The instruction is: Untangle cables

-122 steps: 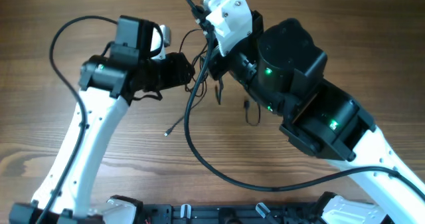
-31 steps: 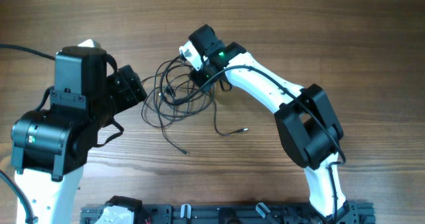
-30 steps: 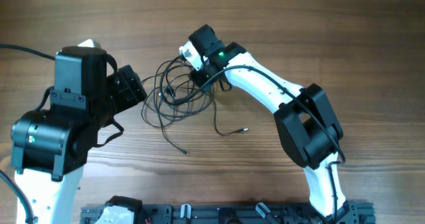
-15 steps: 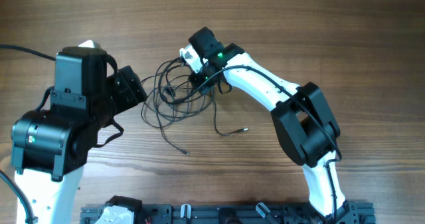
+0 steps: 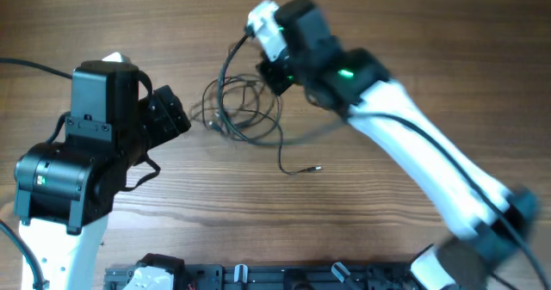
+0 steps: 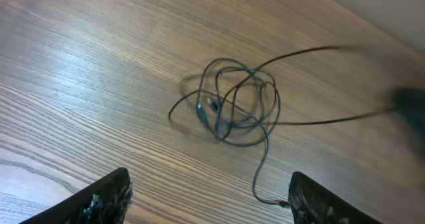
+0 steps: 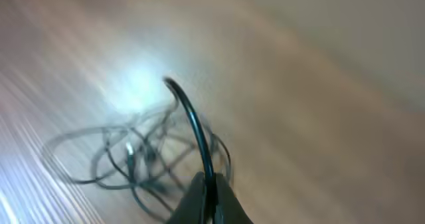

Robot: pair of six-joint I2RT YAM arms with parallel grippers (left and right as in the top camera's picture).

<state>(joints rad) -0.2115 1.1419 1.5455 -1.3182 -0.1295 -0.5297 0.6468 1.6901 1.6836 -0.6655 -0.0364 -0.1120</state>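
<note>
The cables [image 5: 243, 116] lie as a loose tangle of thin black cords on the wood table, with one plug end [image 5: 314, 167] trailing toward the front. My right gripper [image 5: 274, 73] is raised above the tangle's far side and blurred. In the right wrist view it [image 7: 209, 194] is shut on one cable [image 7: 192, 127], which arcs up from the fingers, with the tangle [image 7: 133, 161] below. My left gripper [image 5: 170, 118] is open and empty, left of the tangle. In the left wrist view its fingertips [image 6: 109, 196] frame the tangle [image 6: 232, 108], which lies ahead and apart from them.
The thick black wire of the left arm [image 5: 21, 62] runs off the left edge. The arm bases and a black rail [image 5: 284, 277] line the front edge. Bare wood table [image 5: 430, 32] surrounds the tangle.
My right arm has risen and swung up with one cable in its fingers, pulling it out of the tangle, which is now drawn smaller. The left arm rose and shifted earlier, then stayed still.
</note>
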